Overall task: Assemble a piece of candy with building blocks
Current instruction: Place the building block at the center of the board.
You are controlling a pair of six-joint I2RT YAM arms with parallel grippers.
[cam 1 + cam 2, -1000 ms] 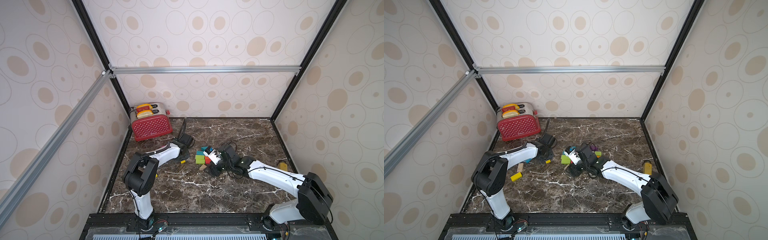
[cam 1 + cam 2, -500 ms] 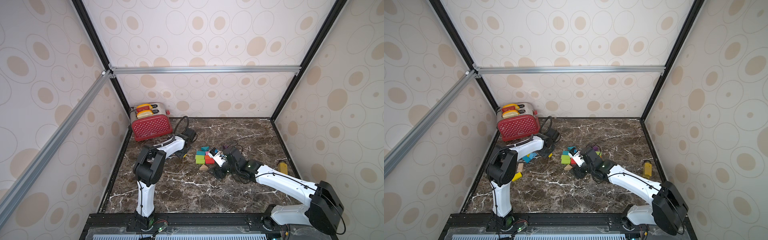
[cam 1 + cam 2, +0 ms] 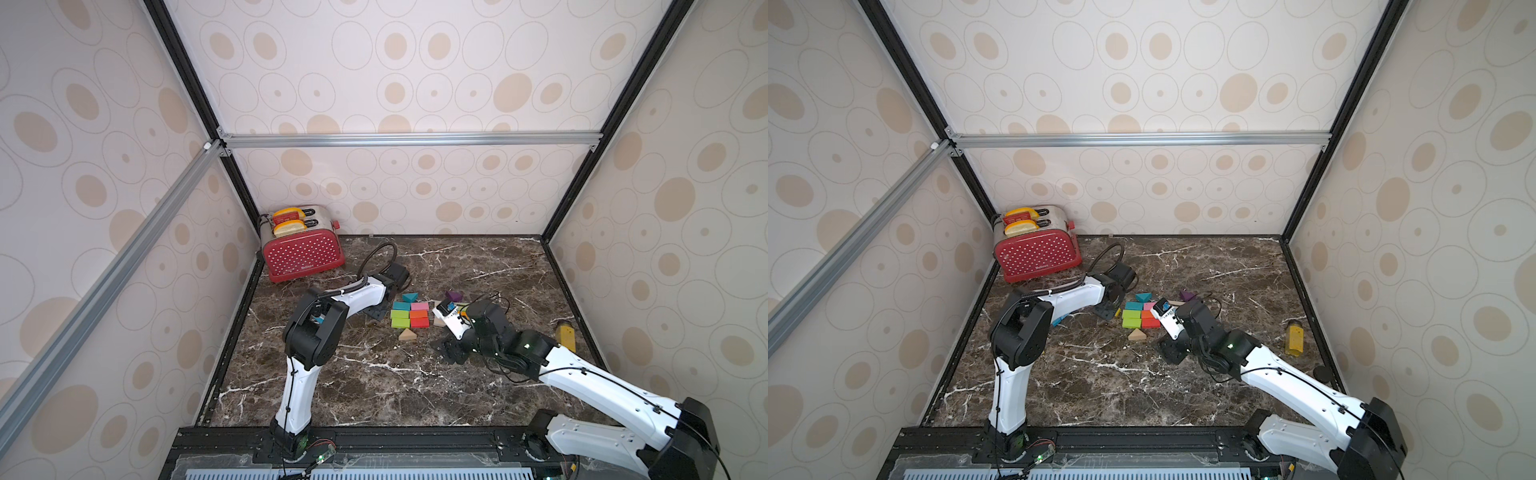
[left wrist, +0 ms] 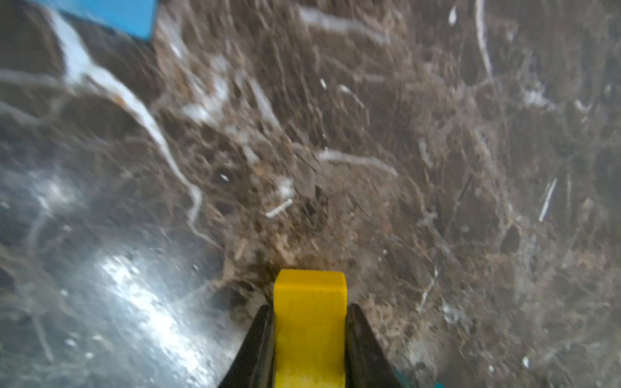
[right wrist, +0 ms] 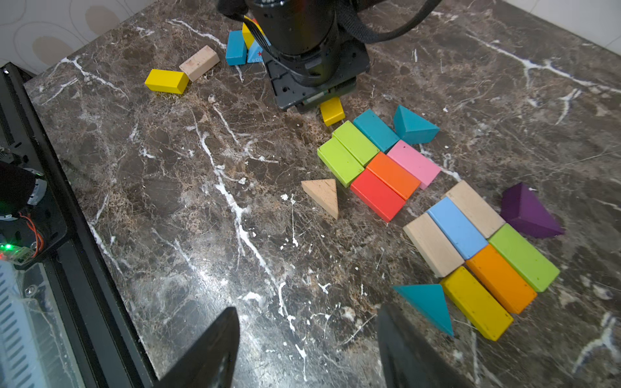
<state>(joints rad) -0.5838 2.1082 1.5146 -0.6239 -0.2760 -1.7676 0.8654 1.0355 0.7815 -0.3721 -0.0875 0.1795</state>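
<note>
Building blocks (image 5: 470, 255) lie on the worktop (image 5: 201, 235) in two flat groups, painted glossy or left as bare wood. A blue wedge (image 5: 256, 53) beside my left hand (image 4: 309, 306) bears a red star and white letters, too hidden to read. That hand is clamped on a yellow brick (image 4: 309, 336), just beside the green, teal, orange, red and pink slab (image 5: 376, 164). My right hand (image 5: 307, 309) gapes wide and empty, a teal wedge (image 5: 430, 305) just beyond one fingertip.
</note>
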